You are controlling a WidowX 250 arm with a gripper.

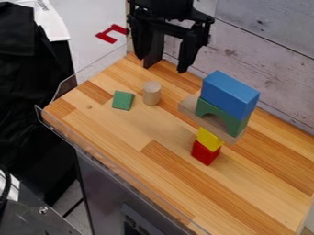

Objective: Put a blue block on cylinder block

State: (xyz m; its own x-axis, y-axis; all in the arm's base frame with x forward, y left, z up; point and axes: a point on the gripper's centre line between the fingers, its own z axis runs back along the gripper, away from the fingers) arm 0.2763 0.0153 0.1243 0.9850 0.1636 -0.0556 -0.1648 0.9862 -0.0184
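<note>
Red block sits below the blue rectangular block, upper right, which the empty gripper, top centre, jaws wide, should grasp first, then set on the wooden cylinder, upper centre.

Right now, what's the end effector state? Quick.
End effector: open, fingers apart, holding nothing.

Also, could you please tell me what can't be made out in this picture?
- Camera view: the black arm above the tool, cut off by the top edge.
- Camera view: the back of the blue block, hidden by its own near side.
- Camera view: the tabletop's nearest part, cut off by the bottom edge.
</note>
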